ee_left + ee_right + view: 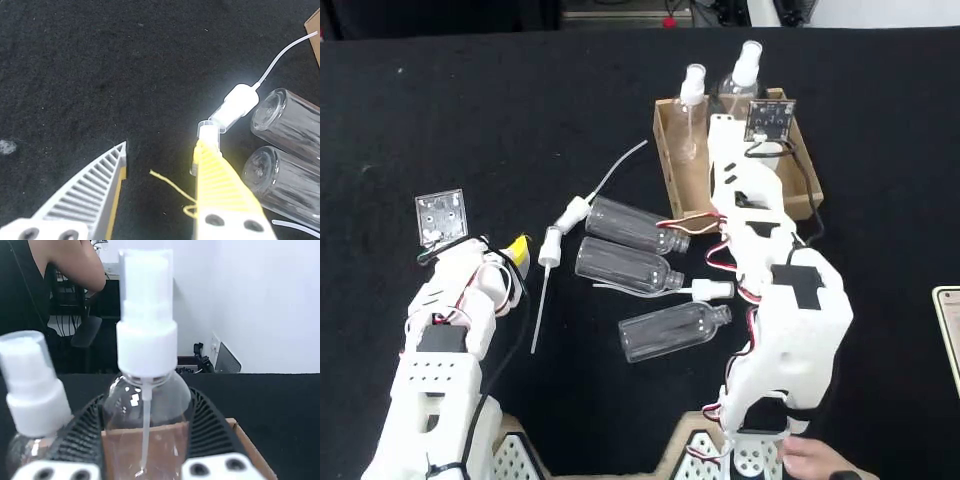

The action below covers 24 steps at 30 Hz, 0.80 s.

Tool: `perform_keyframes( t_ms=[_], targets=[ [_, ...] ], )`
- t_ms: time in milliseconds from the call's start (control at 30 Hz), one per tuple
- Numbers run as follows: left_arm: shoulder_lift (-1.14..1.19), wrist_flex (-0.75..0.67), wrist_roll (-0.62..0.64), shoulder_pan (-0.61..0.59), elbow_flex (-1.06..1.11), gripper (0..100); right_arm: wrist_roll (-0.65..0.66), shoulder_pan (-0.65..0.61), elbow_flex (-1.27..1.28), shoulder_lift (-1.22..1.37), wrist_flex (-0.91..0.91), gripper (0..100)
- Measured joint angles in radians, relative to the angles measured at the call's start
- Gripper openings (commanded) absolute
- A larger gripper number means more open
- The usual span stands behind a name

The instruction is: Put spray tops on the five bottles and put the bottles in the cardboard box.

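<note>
From my end this reads as a robotics lab or workshop room, not a home. The counter (470, 120) is draped in plain black cloth. The two arms (790, 300) standing at its near edge are white printed shells with red and black wires (695, 222) running bare along them. Past the counter I see a bare white wall (270, 300) with a socket (216, 341), cables (65, 322) hanging in a tangle, and what looks like an office chair (85, 332).
</note>
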Motion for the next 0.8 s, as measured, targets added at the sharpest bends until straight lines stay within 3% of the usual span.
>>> perform_keyframes(
  t_ms=[800],
  targets=[
    [0.0,0.0,0.0,0.0,0.0,21,0.0,0.0,-0.028,0.106,0.0,1.1]
  ],
)
